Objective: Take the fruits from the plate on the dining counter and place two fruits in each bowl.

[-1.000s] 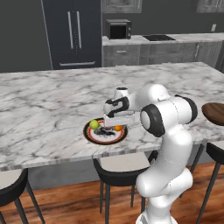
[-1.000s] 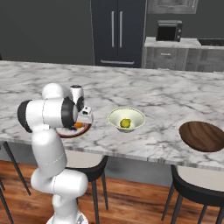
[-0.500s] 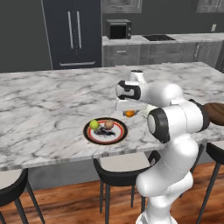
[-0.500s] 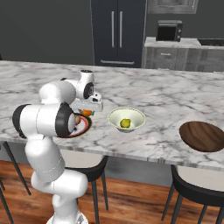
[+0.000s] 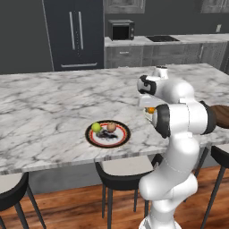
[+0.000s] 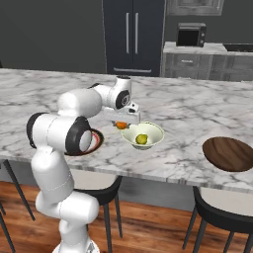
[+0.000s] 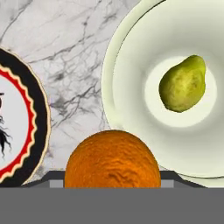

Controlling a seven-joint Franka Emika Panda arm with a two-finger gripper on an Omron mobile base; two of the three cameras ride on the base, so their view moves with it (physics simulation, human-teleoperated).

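1. Looking from the left base view, I see my gripper (image 5: pixel 149 110) at centre right of the frame, closed on the orange (image 5: pixel 151 110), which shows just beside my white forearm. The plate (image 5: pixel 108 133) lies at lower centre on the counter (image 5: pixel 53 98), with the green fruit (image 5: pixel 96 127) on its left and the brown fruit (image 5: pixel 111 127) beside it.

2. From the right base view, my gripper (image 6: pixel 121 123) holds the orange (image 6: pixel 121 125) at centre frame, just over the left rim of the cream bowl (image 6: pixel 143 135). A yellow-green fruit (image 6: pixel 142 139) sits inside that bowl. The wooden bowl (image 6: pixel 230 153) lies well apart at the right edge. The plate (image 6: pixel 97 140) peeks out behind my arm at left.

3. From the hand view, the orange (image 7: pixel 112 159) is at bottom centre, clamped in my grip. The cream bowl (image 7: pixel 131 87) fills the right, the yellow-green fruit (image 7: pixel 182 84) in its middle. The plate (image 7: pixel 30 122) rim curves along the left edge.
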